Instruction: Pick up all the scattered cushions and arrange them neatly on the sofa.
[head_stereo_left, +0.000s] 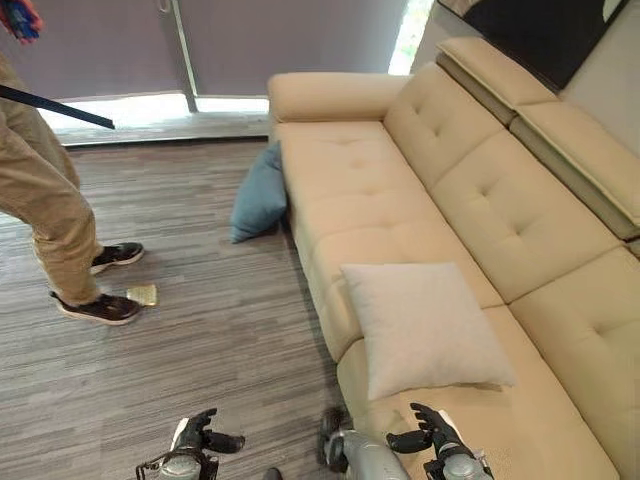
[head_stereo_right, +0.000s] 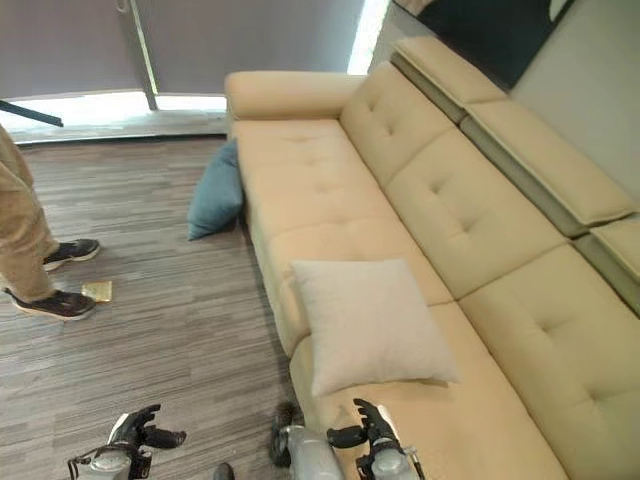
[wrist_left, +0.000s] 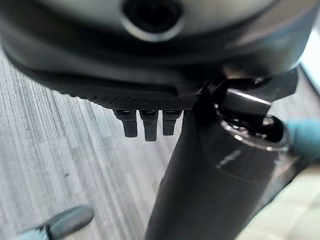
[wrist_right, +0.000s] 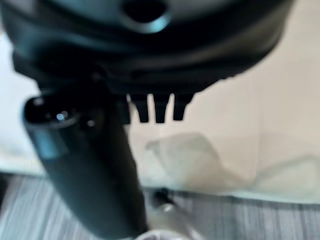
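Both robot hands hang loose-fingered and empty at the near edge, the left hand over the wood floor and the right hand above the sofa seat. Just beyond lies a beige cushion, flat on the seat. A blue cushion leans against the sofa's far left front, apparently next for collection, while a person stands left.

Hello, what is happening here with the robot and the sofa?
The robot is tidying cushions. A beige cushion already lies on the sofa seat, while a blue cushion leans on the floor against the sofa's front. Both hands, left hand and right hand, are open and hold nothing. A person stands nearby.
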